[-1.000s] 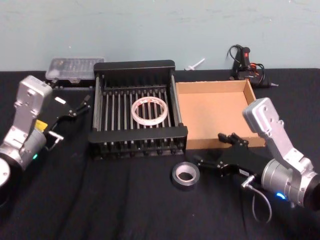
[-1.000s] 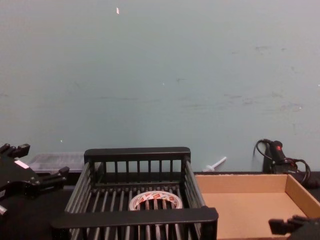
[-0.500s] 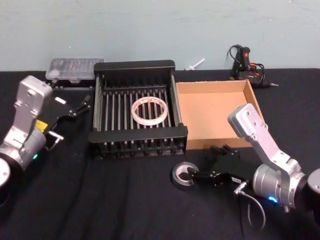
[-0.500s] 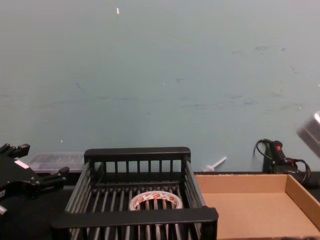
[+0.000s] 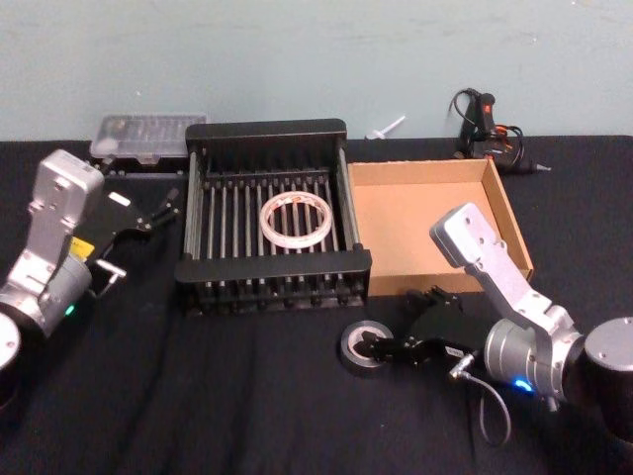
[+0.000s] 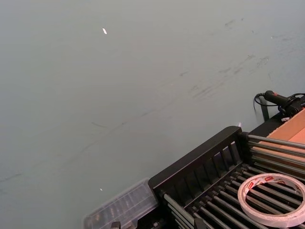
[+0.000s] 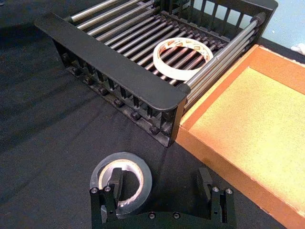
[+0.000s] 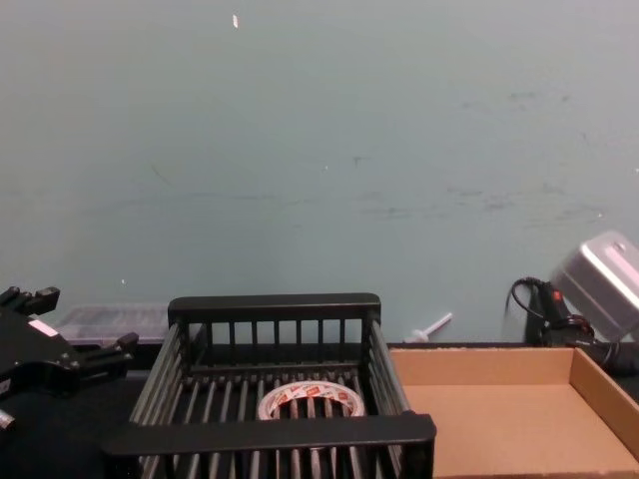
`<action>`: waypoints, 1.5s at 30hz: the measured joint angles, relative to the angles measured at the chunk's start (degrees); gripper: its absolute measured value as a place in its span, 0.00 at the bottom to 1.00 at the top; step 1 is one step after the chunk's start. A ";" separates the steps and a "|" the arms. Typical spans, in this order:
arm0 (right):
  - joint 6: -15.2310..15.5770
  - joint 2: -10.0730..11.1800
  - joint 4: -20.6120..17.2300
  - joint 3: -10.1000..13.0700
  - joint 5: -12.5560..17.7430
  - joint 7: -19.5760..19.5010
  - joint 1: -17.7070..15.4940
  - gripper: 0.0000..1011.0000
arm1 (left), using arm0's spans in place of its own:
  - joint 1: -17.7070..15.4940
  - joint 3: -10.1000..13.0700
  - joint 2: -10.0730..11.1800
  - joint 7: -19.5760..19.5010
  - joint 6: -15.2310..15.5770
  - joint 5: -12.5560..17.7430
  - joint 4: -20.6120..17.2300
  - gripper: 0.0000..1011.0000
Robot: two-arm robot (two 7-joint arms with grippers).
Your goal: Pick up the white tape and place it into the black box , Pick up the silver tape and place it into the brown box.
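White tape in black crate, silver tape on the cloth out front

White tape (image 5: 294, 220) with red-printed core lies flat on the slatted floor of the black box (image 5: 271, 270); the brown box (image 5: 498, 200), a shallow tan cardboard tray, sits touching the crate's right side; silver tape (image 5: 362, 347), dark grey roll with pale core, lies flat on black cloth just in front of both boxes
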 joint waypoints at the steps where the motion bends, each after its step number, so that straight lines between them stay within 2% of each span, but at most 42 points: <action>1: 0.11 -0.17 0.35 -0.16 -0.11 0.03 0.32 0.99 | 0.00 0.00 0.00 0.00 0.00 0.00 0.00 0.99; 14: 0.65 -1.15 2.94 -1.39 -0.54 0.77 2.32 0.99 | 0.00 0.00 0.00 0.00 0.00 0.00 0.00 0.99; 34: 0.94 -1.13 3.27 -1.80 -0.86 1.00 2.73 0.99 | 0.00 0.00 0.00 0.00 0.00 0.00 0.00 0.99; 39: 0.94 -1.13 3.24 -1.77 -0.82 0.99 2.71 0.92 | 0.00 0.00 0.00 0.00 0.00 0.00 0.00 0.99; 45: 0.93 -1.13 3.21 -1.74 -0.78 0.98 2.68 0.75 | 0.00 0.00 0.00 0.00 0.00 0.00 0.00 0.99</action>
